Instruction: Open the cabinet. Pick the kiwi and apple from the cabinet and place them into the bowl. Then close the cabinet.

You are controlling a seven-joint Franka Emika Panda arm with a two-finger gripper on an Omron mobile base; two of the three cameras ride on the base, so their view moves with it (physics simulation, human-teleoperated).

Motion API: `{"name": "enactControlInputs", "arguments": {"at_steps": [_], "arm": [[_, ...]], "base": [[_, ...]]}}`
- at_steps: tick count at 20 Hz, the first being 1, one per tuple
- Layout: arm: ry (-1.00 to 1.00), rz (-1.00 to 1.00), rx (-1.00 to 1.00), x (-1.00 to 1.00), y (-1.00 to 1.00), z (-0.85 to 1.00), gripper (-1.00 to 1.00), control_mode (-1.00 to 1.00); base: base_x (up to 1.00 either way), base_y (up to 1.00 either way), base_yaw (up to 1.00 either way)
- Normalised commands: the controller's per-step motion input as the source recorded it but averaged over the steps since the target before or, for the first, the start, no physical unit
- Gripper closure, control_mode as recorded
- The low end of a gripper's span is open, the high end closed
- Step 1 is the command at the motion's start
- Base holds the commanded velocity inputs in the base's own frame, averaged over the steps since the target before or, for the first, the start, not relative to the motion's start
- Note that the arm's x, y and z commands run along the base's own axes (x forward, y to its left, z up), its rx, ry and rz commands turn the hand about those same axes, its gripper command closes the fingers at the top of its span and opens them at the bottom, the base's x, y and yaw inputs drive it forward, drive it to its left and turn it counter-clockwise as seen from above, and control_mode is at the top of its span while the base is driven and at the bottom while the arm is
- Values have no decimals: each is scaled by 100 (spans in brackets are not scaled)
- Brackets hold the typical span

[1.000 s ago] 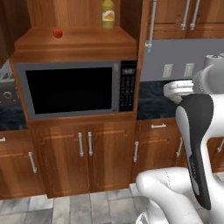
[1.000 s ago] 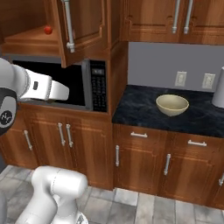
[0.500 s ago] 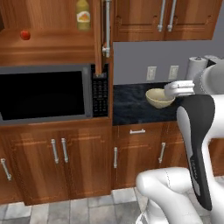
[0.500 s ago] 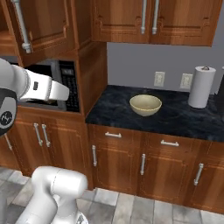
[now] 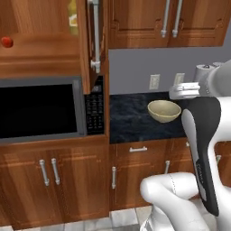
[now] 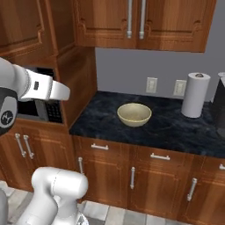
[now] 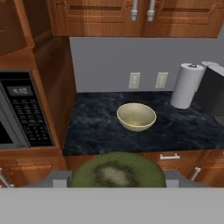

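Tool (image 7: 117, 175) clamped on kiwi (image 7: 118, 170), arm level, facing bowl (image 7: 136, 116) on counter (image 7: 96, 127)

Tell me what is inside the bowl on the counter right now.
The bowl looks empty: its pale inner wall and bottom show bare in the right base and hand views. Its near inner wall is hidden by the rim. The kiwi sits between the tool's fingers, and the apple rests on the open cabinet shelf.

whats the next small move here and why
Probably carry the kiwi forward until it is over the bowl, then lower it in. The hand view shows the kiwi held between the tool fingers, with the bowl ahead on the dark counter and nothing in it. The apple sits on the open cabinet shelf, so it comes afterwards.
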Motion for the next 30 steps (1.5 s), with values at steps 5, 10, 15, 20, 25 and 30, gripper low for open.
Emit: {"name": "enactControlInputs", "arguments": {"at_steps": [5, 10, 15, 20, 25, 30], "arm": [[0, 0, 0, 0, 0, 0, 100, 100], [0, 0, 0, 0, 0, 0, 100, 100], [0, 0, 0, 0, 0, 0, 100, 100], [0, 0, 0, 0, 0, 0, 100, 100], [0, 0, 0, 0, 0, 0, 100, 100], [0, 0, 0, 0, 0, 0, 100, 100]], "base": [[39, -41, 0], [41, -39, 0], [41, -36, 0], [40, -34, 0], [43, -30, 0], [45, -27, 0]]}}
